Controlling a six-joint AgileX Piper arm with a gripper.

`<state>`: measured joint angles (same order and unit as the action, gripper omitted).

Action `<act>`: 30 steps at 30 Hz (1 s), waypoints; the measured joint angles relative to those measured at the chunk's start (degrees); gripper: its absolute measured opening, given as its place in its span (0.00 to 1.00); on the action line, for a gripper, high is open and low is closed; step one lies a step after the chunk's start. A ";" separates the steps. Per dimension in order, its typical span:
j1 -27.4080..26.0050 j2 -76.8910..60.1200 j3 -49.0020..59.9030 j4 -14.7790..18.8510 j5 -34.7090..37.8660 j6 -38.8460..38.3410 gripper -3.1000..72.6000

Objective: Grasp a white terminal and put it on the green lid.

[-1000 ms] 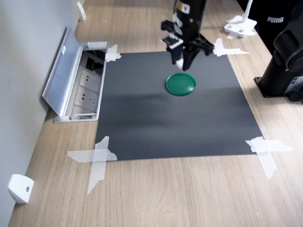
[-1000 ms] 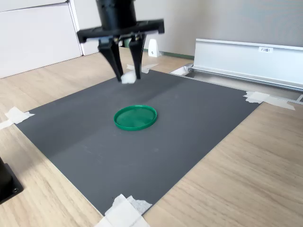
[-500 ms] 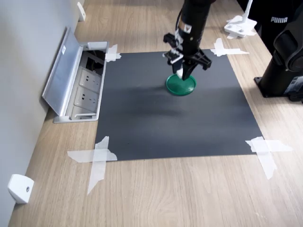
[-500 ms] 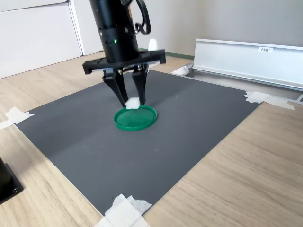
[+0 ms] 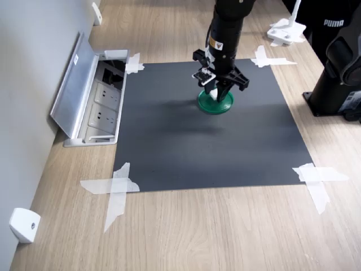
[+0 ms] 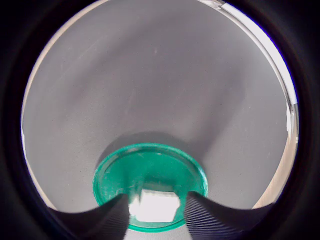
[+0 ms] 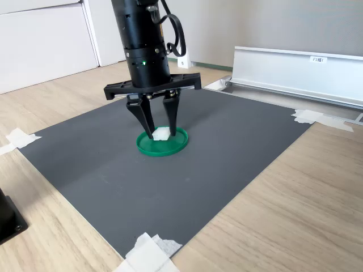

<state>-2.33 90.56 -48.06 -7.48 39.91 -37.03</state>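
I have the terminal [image 7: 161, 134] pinched between the fingers of the gripper [image 7: 160, 135], right down at the lid [image 7: 148, 147]; in the wrist view the terminal [image 6: 155, 206] sits inside the lid [image 6: 150, 165] rim, toward the edge nearest the camera and not centred. I cannot tell whether it already touches the lid floor. In the first exterior view the gripper [image 5: 216, 94] stands upright over the lid [image 5: 216, 104], which lies on the far half of the dark mat [image 5: 197, 141]. My judgement: the step now is release. I would ease down only until the block rests, open slowly so neither finger drags it over the rim, then lift straight up without nudging the lid, which is light and likely to slide
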 joint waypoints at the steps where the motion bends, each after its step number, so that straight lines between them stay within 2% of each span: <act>1: 0.00 -0.05 0.00 0.05 0.00 0.00 0.78; 4: 0.00 -0.98 0.00 0.11 -0.04 0.00 0.92; 6: 0.00 -2.53 -0.07 0.25 -0.04 0.00 0.96; 10: 0.00 -7.48 -2.51 2.43 -0.04 0.00 0.97; 14: 0.00 -13.99 -6.87 7.48 -0.49 0.00 0.92; 17: 0.00 -19.62 -8.59 10.41 -3.75 1.56 0.79; 18: 0.00 -21.50 -8.65 10.83 -5.17 2.85 0.71; 24: 0.00 -32.47 -7.66 11.27 -9.52 13.98 0.17; 27: 0.00 -38.84 -4.00 11.44 -14.28 18.75 0.06; 30: 0.00 -45.79 2.45 11.62 -19.78 21.99 0.04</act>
<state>-2.33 44.76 -45.61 4.14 20.13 -15.03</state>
